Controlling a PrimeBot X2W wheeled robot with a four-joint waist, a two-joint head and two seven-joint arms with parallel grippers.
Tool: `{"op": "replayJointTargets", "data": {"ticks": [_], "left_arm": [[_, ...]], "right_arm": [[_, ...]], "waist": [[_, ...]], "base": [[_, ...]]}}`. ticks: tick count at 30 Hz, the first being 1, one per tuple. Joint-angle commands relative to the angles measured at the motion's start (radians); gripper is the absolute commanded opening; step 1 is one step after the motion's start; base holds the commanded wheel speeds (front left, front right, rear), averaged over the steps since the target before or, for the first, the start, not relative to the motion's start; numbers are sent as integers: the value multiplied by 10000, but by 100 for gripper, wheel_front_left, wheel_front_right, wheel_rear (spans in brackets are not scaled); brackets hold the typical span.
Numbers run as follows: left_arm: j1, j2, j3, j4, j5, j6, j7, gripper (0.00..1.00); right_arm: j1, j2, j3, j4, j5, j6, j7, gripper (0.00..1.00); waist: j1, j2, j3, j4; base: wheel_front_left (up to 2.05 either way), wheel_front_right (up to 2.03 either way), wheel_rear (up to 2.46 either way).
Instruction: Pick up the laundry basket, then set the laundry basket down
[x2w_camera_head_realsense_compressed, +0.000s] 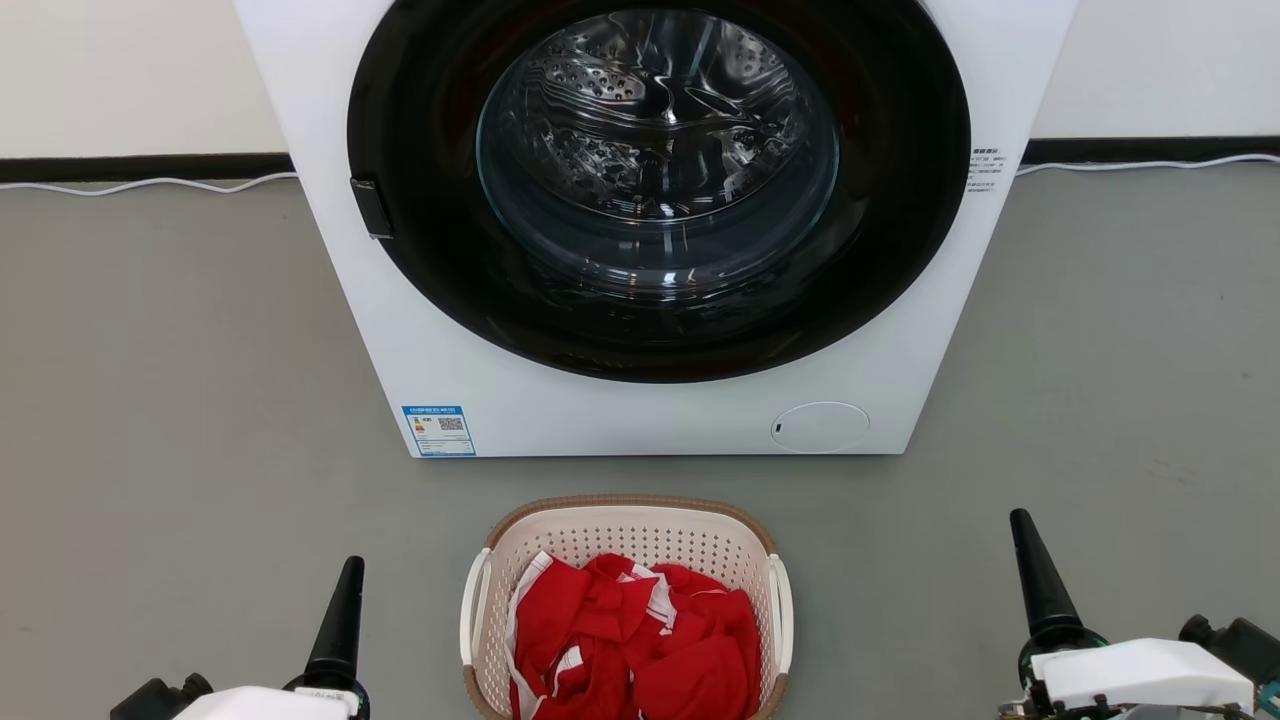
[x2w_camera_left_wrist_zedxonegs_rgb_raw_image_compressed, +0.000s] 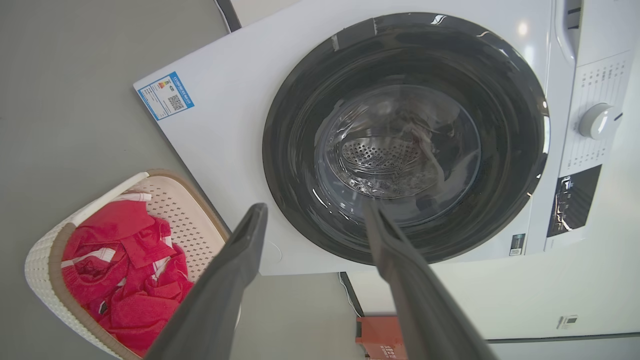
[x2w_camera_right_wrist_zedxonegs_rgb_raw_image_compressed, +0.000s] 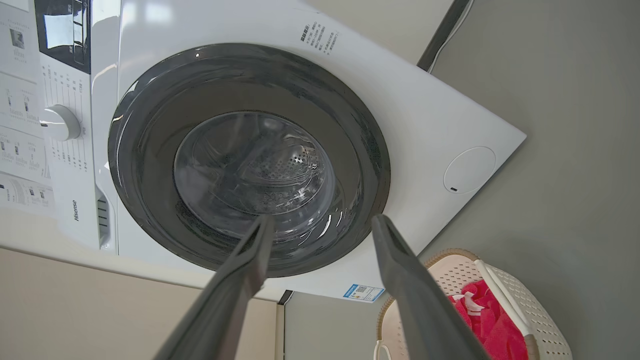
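The basket (x2w_camera_head_realsense_compressed: 622, 541), filled with red cloth (x2w_camera_head_realsense_compressed: 640, 645), is set on the floor (x2w_camera_head_realsense_compressed: 150, 400) between the two claws, well apart from each. The left claw (x2w_camera_left_wrist_zedxonegs_rgb_raw_image_compressed: 315, 210) is spread wide and nothing is held. The right claw (x2w_camera_right_wrist_zedxonegs_rgb_raw_image_compressed: 322, 221) is likewise spread wide and empty. The washer (x2w_camera_head_realsense_compressed: 640, 420) is seen beyond both sets of fingertips.

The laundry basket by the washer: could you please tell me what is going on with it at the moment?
Nothing is handling it yet. The laundry basket sits on the grey floor in front of the closed washer, with red clothes inside. The left gripper and the right gripper hang open to either side of it, apart from its white handles, holding nothing. The pick-up has not begun.
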Motion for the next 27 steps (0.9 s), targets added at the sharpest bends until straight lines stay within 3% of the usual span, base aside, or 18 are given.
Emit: {"op": "replayJointTargets", "data": {"ticks": [1, 27], "left_arm": [[-342, 103, 140, -296, 196, -46, -92, 100], [-305, 367, 53, -465, 4316, -73, -857, 100]], "right_arm": [[-170, -109, 121, -351, -266, 0, -136, 100], [-235, -147, 416, -328, -4362, 0, -893, 100]], "waist": [[-1, 0, 0, -1], [-1, 0, 0, -23]], "base": [[0, 0, 0], [0, 0, 0]]}}
